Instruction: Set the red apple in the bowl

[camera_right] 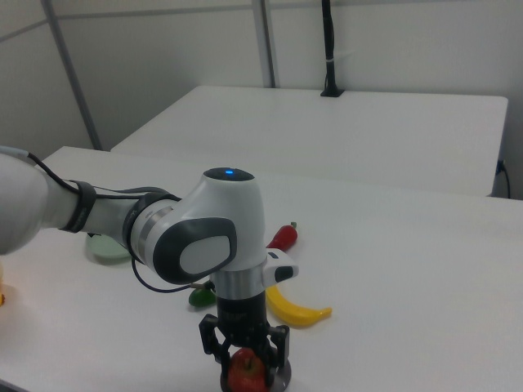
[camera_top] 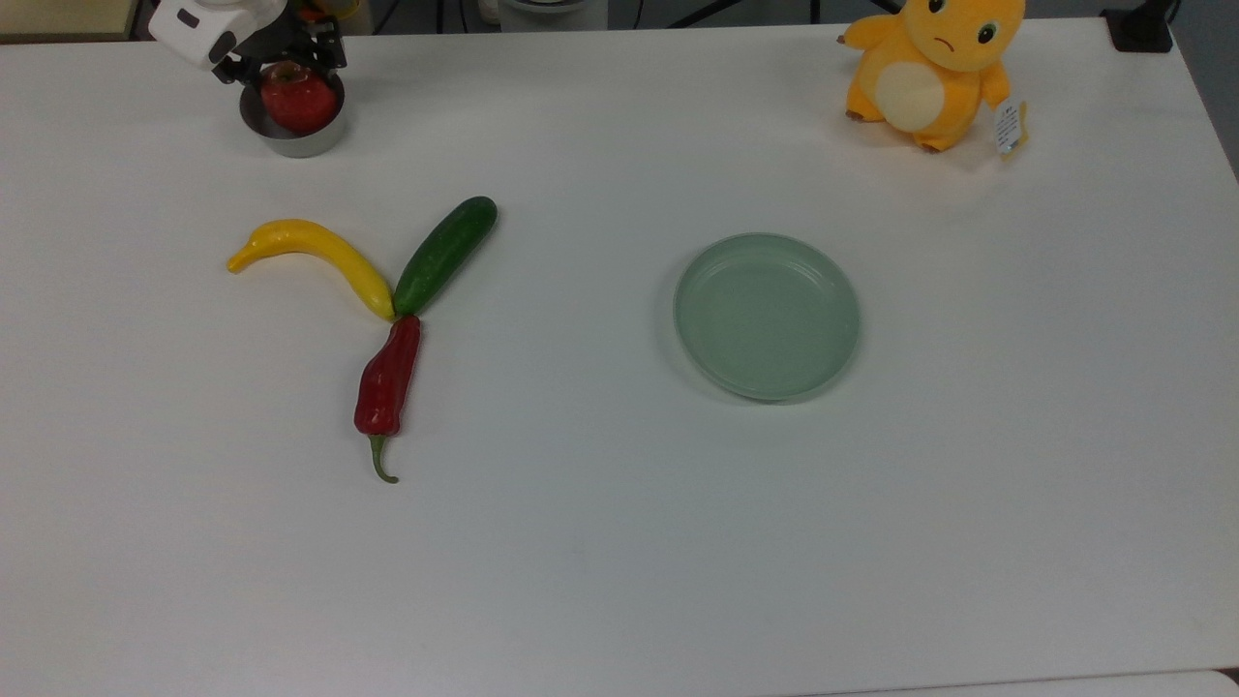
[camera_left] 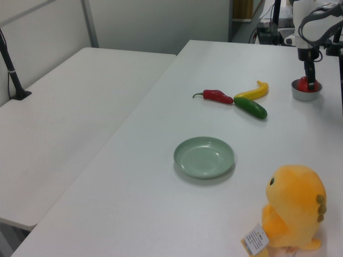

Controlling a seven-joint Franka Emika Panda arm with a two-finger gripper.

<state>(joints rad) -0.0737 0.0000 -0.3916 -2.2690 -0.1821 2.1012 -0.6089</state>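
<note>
The red apple (camera_top: 300, 102) sits low inside the small grey bowl (camera_top: 290, 147) at the top view's far left. My gripper (camera_top: 288, 77) reaches down over the bowl, its black fingers against both sides of the apple, shut on it. In the left view the apple (camera_left: 305, 84) shows as a red patch in the bowl (camera_left: 306, 97) under the gripper (camera_left: 308, 80) at the far right. The right view has the gripper (camera_right: 248, 359) straddling the apple (camera_right: 248, 371), with the bowl's (camera_right: 282, 380) rim showing beside it.
A yellow banana (camera_top: 315, 254), a green cucumber (camera_top: 445, 254) and a red chili pepper (camera_top: 387, 382) meet in a Y in front of the bowl. A pale-green plate (camera_top: 767, 382) lies mid-table. An orange plush toy (camera_top: 929, 68) stands at the top view's far right.
</note>
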